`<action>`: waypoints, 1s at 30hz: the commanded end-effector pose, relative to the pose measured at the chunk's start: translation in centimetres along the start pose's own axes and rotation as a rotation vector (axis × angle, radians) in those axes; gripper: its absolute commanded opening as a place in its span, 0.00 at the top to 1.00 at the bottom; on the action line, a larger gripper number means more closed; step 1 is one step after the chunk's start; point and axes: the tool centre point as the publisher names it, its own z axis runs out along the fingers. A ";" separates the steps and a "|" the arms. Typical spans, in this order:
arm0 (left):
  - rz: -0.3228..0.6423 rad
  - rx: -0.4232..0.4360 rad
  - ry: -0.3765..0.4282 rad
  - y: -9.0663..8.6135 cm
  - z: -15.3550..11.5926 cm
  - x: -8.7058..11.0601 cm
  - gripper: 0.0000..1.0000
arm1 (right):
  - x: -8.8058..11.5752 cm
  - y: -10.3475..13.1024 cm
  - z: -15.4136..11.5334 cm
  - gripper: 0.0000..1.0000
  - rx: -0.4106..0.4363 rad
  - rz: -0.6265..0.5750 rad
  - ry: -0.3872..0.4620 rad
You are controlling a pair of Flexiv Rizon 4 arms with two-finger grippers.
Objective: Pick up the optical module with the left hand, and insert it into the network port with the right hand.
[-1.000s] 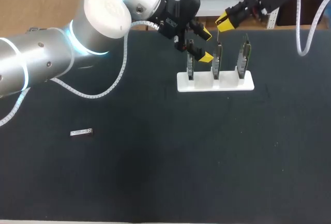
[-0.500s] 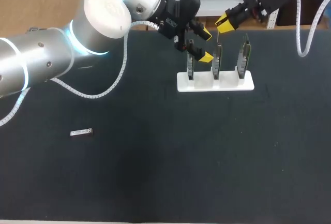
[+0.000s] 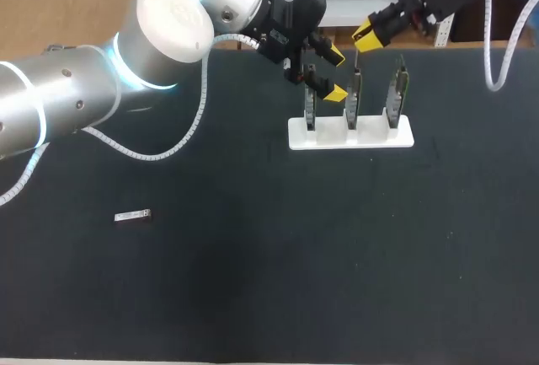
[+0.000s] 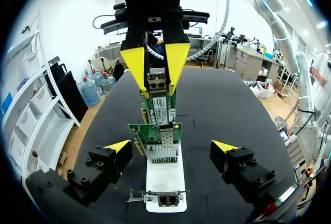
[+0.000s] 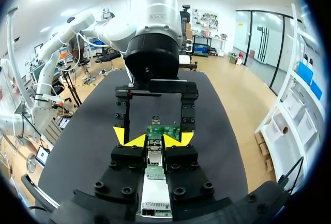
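Observation:
My right gripper (image 3: 368, 34) hangs above the white card stand (image 3: 370, 139), shut on a small silver optical module (image 4: 156, 78) that points down at the middle network card (image 3: 354, 99). In the right wrist view the module (image 5: 153, 157) sits between my yellow tips (image 5: 153, 141), just over the green card (image 5: 162, 130). My left gripper (image 3: 335, 74) stands open beside the stand, its fingers straddling the left card (image 3: 310, 110) without touching it. In its own view the left gripper (image 4: 170, 146) frames the row of cards (image 4: 158, 137).
A second small module (image 3: 133, 215) lies flat on the black table at the left. The stand holds three upright cards, the right one (image 3: 397, 95) beyond both grippers. My left arm (image 3: 101, 87) spans the back left of the table.

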 end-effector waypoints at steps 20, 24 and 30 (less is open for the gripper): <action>0.000 0.005 0.004 0.3 0.1 -0.1 0.00 | -0.4 0.1 -0.4 1.00 0.012 -0.012 -0.019; 0.000 0.005 0.004 0.3 0.1 -0.1 0.00 | -0.3 0.0 -0.3 1.00 0.007 -0.010 -0.015; 0.000 0.005 0.004 0.3 0.1 -0.1 0.00 | -0.1 0.0 -0.2 1.00 -0.008 -0.008 -0.023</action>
